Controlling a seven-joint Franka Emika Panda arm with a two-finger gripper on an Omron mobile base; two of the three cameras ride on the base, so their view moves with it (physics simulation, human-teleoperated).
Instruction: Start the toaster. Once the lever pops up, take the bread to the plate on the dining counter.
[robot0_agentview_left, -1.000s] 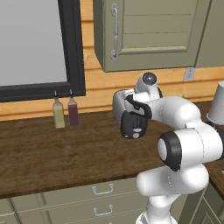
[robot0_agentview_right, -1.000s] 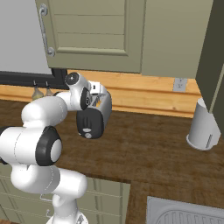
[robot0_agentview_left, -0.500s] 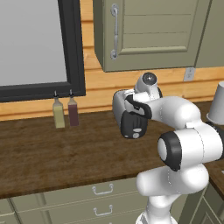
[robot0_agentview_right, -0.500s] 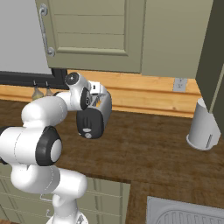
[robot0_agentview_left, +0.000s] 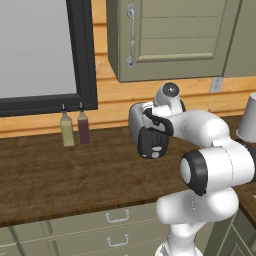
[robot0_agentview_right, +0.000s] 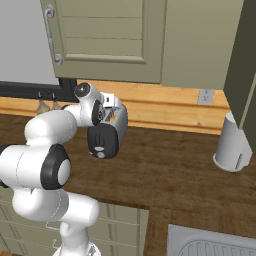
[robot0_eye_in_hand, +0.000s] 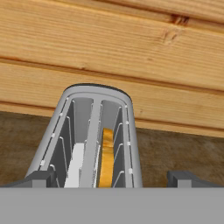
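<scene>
Base views flank arm, share toaster (robot0_agentview_left: 141, 120); hand view close above.

— We see the toaster (robot0_eye_in_hand: 96, 131) in silver-grey metal, with a black end face (robot0_agentview_left: 152, 142) carrying a pale grey knob.

— We agree; inside its slots we see one golden-orange slice (robot0_eye_in_hand: 106, 157).

— We note the counter (robot0_agentview_left: 60, 175) is dark brown wood grain, the wall planks (robot0_eye_in_hand: 112, 57) honey-coloured.

— We add grey-green cabinet doors (robot0_agentview_right: 115, 37), one yellowish bottle (robot0_agentview_left: 66, 131), one dark reddish bottle (robot0_agentview_left: 83, 128), and a pale grey canister (robot0_agentview_right: 233, 145).
</scene>
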